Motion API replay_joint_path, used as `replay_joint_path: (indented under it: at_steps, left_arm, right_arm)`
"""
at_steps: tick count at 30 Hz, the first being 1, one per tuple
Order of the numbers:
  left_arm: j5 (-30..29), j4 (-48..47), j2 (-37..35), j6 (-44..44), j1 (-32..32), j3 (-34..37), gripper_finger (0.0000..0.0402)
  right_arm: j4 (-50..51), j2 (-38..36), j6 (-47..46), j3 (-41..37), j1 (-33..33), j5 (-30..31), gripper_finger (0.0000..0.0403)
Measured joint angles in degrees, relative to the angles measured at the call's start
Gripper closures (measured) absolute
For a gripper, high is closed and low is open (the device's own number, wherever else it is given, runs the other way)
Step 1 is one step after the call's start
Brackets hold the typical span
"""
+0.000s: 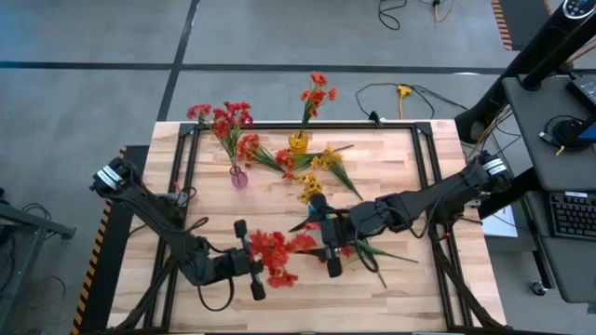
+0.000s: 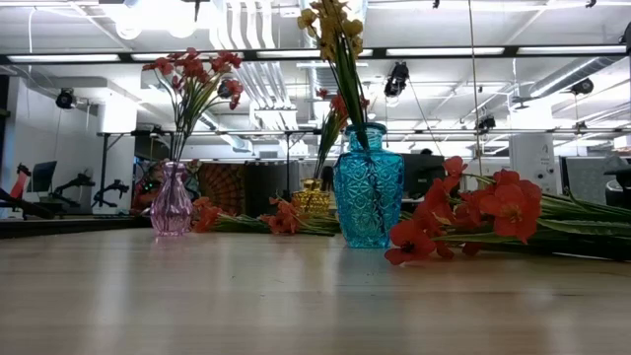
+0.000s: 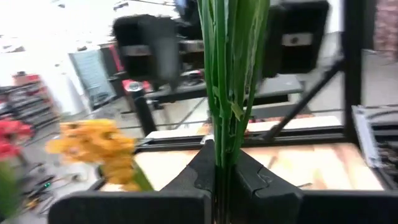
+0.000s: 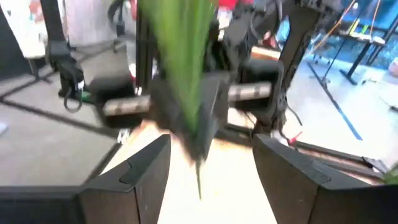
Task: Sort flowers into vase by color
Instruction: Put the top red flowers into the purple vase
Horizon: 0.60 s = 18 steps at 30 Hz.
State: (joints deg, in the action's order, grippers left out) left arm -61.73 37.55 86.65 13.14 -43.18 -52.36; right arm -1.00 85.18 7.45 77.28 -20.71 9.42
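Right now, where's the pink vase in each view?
High: pink vase upper left of centre, holding red flowers.
Low: left of centre, left of the blue vase.
Left wrist: not in it.
Right wrist: not in it.
Landmark: yellow vase, to its right in both.

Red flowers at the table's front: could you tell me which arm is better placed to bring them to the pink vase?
Left, probably. The left end effector is shut on green stems beside the red flowers, and the pink vase stands on its side. The right end effector is open.
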Motion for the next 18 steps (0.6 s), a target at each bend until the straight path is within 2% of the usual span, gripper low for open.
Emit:
replay_joint_path:
  at_steps: [4,7,10,15,18]
  left_arm:
    - [-9.03,-5.38,-3.52,-0.75,-0.96,-0.02,0.0401]
    - [-13.86,-13.11,-6.79,-3.76,-1.01,-0.02,0.0401]
    - [-14.06,-24.29,-10.71,-10.58,-0.46,-0.02,0.0401]
    - [-14.07,-47.37,-17.25,-28.89,1.4,0.9,0.0401]
    - [-14.13,-55.5,-20.2,-37.9,3.2,3.01,0.0402]
  right_arm:
    - [3.98,-2.96,-0.68,-0.02,0.0,-0.03,0.0182]
    - [7.29,-5.52,-0.92,-0.01,0.0,-0.14,0.0182]
    - [10.1,-7.43,-1.02,-0.02,0.0,-0.19,0.0181]
    - [13.63,-9.33,-0.41,-0.17,0.0,-0.2,0.0182]
    - [14.82,-9.77,-0.11,-0.62,0.01,-0.21,0.0182]
